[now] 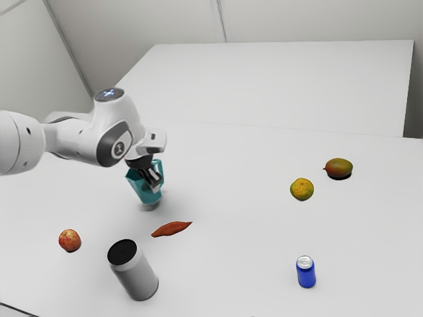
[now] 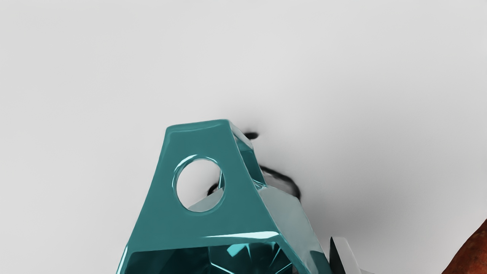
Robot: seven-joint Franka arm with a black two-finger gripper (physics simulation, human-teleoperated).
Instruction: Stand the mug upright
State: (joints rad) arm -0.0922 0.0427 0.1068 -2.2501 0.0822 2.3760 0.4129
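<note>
The teal mug (image 1: 143, 189) stands tilted near the exterior view's left, its open rim up and its base low over a small dark shadow. At its rim is my gripper (image 1: 156, 183), shut on the mug's wall. In the wrist view the mug (image 2: 205, 228) shows its handle with a round hole and part of its dark interior. Beside the outer wall there, one fingertip of the gripper (image 2: 318, 267) is visible; the other is mostly hidden by the mug.
A reddish-brown sweet potato (image 1: 172, 229) lies close to the mug. The grey can (image 1: 134, 272) and an apple (image 1: 70, 240) are nearer the camera. Toward the exterior view's right are a blue can (image 1: 306, 272), a yellow-green fruit (image 1: 302, 189) and a mango (image 1: 339, 168).
</note>
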